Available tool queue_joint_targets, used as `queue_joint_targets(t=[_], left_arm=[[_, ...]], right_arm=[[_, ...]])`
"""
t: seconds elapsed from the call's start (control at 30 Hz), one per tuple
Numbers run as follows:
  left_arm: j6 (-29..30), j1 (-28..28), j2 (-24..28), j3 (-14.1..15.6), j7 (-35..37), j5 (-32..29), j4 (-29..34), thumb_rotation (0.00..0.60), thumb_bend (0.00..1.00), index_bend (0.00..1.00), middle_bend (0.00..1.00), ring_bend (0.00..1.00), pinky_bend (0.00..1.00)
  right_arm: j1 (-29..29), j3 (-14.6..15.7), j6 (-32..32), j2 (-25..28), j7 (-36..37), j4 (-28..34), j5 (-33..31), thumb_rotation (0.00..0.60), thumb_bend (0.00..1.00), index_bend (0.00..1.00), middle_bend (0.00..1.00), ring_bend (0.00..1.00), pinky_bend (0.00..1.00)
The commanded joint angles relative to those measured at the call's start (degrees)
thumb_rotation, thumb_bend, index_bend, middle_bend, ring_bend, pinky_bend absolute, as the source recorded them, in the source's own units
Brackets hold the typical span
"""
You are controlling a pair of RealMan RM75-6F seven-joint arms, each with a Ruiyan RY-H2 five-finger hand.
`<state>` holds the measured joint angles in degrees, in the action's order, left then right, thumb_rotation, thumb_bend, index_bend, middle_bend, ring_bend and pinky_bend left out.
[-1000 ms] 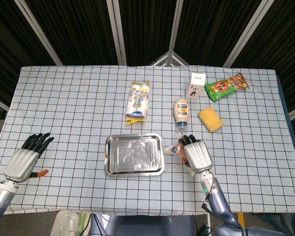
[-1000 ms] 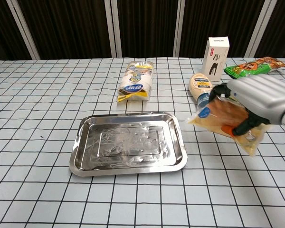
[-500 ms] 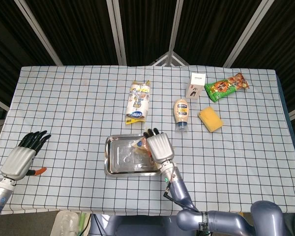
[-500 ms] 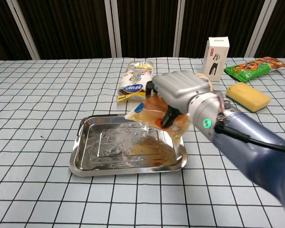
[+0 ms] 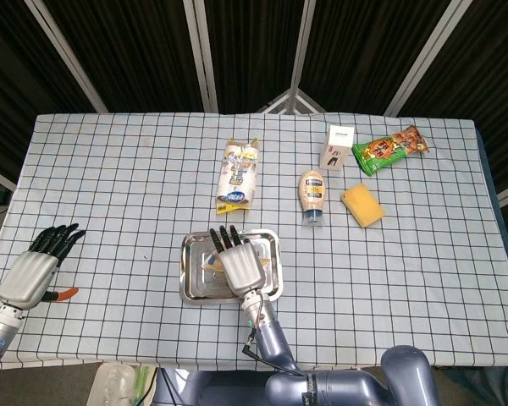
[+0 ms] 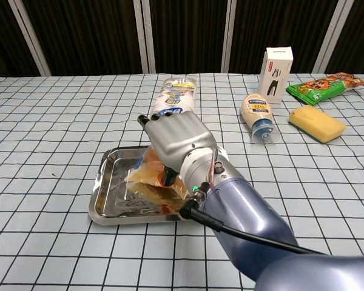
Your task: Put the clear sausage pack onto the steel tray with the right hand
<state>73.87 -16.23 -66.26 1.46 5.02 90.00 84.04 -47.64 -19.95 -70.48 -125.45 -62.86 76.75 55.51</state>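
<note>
- Right hand (image 5: pixel 240 264) over the middle of the steel tray (image 5: pixel 272 240), back of the hand up. Chest view shows it (image 6: pixel 177 143) letting go of the clear sausage pack (image 6: pixel 147 176), fingers opened out straight over the pack's right end.
- Clear sausage pack sits low over the left half of the tray; its left end looks to be at or just above the tray floor. Cannot tell whether it is touching. In head view only a sliver of the pack (image 5: pixel 210 264) shows left of the hand.
- Tray lies near the front centre of the checked tablecloth (image 5: pixel 110 186).
- Left hand (image 5: pixel 35 273) at the near left edge of the table, fingers spread and pointing away, nothing in it.
- Beyond the tray: white and yellow snack bag (image 5: pixel 239 176).
- Right of that: mayonnaise bottle (image 5: pixel 312 194) lying flat, cap toward the near side.
- Far right group: white box (image 5: pixel 338 146) standing upright, green packet (image 5: pixel 389 149), yellow sponge (image 5: pixel 361 205).
</note>
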Motion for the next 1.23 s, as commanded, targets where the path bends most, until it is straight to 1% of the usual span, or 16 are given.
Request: queue_joint_targets(t=[0.03, 0.2, 0.4, 0.5, 0.6, 0.63, 0.7, 0.77, 0.87, 0.9, 0.97, 1.07, 1.1, 1.13, 1.17, 1.23], left_arm=[[0.1, 0.0, 0.1, 0.0, 0.2, 0.1, 0.0, 0.6, 0.05, 0.0, 0.0, 0.0, 0.0], [0.2, 0.0, 0.0, -0.1, 0.1, 0.0, -0.1, 0.6, 0.05, 0.0, 0.0, 0.0, 0.0], [0.0, 0.0, 0.0, -0.1, -0.2, -0.3, -0.2, 0.6, 0.05, 0.0, 0.0, 0.0, 0.0], [0.1, 0.1, -0.1, 0.0, -0.4, -0.2, -0.1, 0.6, 0.05, 0.0, 0.0, 0.0, 0.0], [0.2, 0.1, -0.2, 0.1, -0.9, 0.0, 0.0, 0.6, 0.05, 0.0, 0.0, 0.0, 0.0], [0.2, 0.1, -0.3, 0.1, -1.1, 0.0, 0.1, 0.6, 0.05, 0.0, 0.0, 0.0, 0.0], [0.2, 0.2, -0.4, 0.1, -1.7, 0.0, 0.2, 0.6, 0.05, 0.0, 0.0, 0.0, 0.0], [0.1, 0.2, -0.5, 0.2, -2.0, 0.1, 0.3, 0.6, 0.05, 0.0, 0.0, 0.0, 0.0], [0.2, 0.2, -0.8, 0.2, -2.8, 0.1, 0.5, 0.6, 0.05, 0.0, 0.0, 0.0, 0.0], [0.2, 0.2, -0.8, 0.2, -3.0, 0.1, 0.5, 0.6, 0.05, 0.0, 0.0, 0.0, 0.0], [-0.2, 0.1, -1.2, 0.2, -3.9, 0.0, 0.5, 0.6, 0.05, 0.0, 0.0, 0.0, 0.0], [-0.8, -0.1, -1.7, 0.4, -5.2, 0.0, 0.7, 0.6, 0.05, 0.0, 0.0, 0.0, 0.0], [-0.9, -0.2, -2.0, 0.6, -5.8, 0.3, 0.9, 0.6, 0.05, 0.0, 0.0, 0.0, 0.0], [-1.0, -0.2, -2.2, 0.7, -6.4, 0.6, 1.0, 0.6, 0.05, 0.0, 0.0, 0.0, 0.0], [-0.9, -0.2, -2.3, 0.9, -6.9, 0.8, 1.2, 0.6, 0.05, 0.0, 0.0, 0.0, 0.0], [-0.7, -0.1, -2.3, 1.1, -7.2, 1.2, 1.5, 0.6, 0.05, 0.0, 0.0, 0.0, 0.0]], right_arm=[[-0.1, 0.7, -2.4, -0.1, -4.1, 1.5, -1.5, 0.6, 0.28, 0.0, 0.0, 0.0, 0.26], [1.7, 1.8, -5.5, 2.3, -6.3, 6.3, -2.0, 0.6, 0.25, 0.0, 0.0, 0.0, 0.24], [5.2, 4.4, -10.5, 8.4, -6.8, 15.7, 0.3, 0.6, 0.24, 0.0, 0.0, 0.0, 0.21], [8.2, 6.4, -14.1, 13.9, -6.5, 22.6, 2.6, 0.6, 0.24, 0.0, 0.0, 0.0, 0.16], [11.8, 8.9, -17.3, 20.8, -4.6, 28.6, 5.1, 0.6, 0.24, 0.0, 0.0, 0.0, 0.03], [12.9, 9.7, -18.1, 22.7, -3.5, 29.5, 6.0, 0.6, 0.24, 0.0, 0.0, 0.0, 0.01], [15.8, 12.4, -19.1, 28.5, 1.0, 31.0, 8.6, 0.6, 0.24, 0.0, 0.0, 0.0, 0.0], [19.1, 15.6, -19.7, 34.0, 7.0, 30.5, 10.9, 0.6, 0.24, 0.0, 0.0, 0.0, 0.0], [25.5, 22.4, -20.6, 42.6, 21.4, 25.0, 15.5, 0.6, 0.24, 0.0, 0.0, 0.0, 0.0], [26.8, 23.6, -21.0, 43.7, 24.6, 23.2, 16.5, 0.6, 0.24, 0.0, 0.0, 0.0, 0.0], [31.1, 25.9, -23.6, 45.4, 33.2, 17.0, 18.3, 0.6, 0.24, 0.0, 0.0, 0.0, 0.0], [35.2, 26.9, -26.2, 45.5, 41.9, 10.9, 19.2, 0.6, 0.24, 0.0, 0.0, 0.0, 0.0], [36.0, 28.0, -25.4, 46.4, 43.8, 9.1, 19.8, 0.6, 0.24, 0.0, 0.0, 0.0, 0.0], [36.5, 28.0, -25.5, 47.0, 45.6, 8.9, 20.5, 0.6, 0.24, 0.0, 0.0, 0.0, 0.0], [36.8, 27.2, -26.3, 47.0, 47.3, 8.9, 21.2, 0.6, 0.24, 0.0, 0.0, 0.0, 0.0], [37.0, 26.7, -26.3, 46.9, 48.0, 8.7, 22.1, 0.6, 0.24, 0.0, 0.0, 0.0, 0.0]])
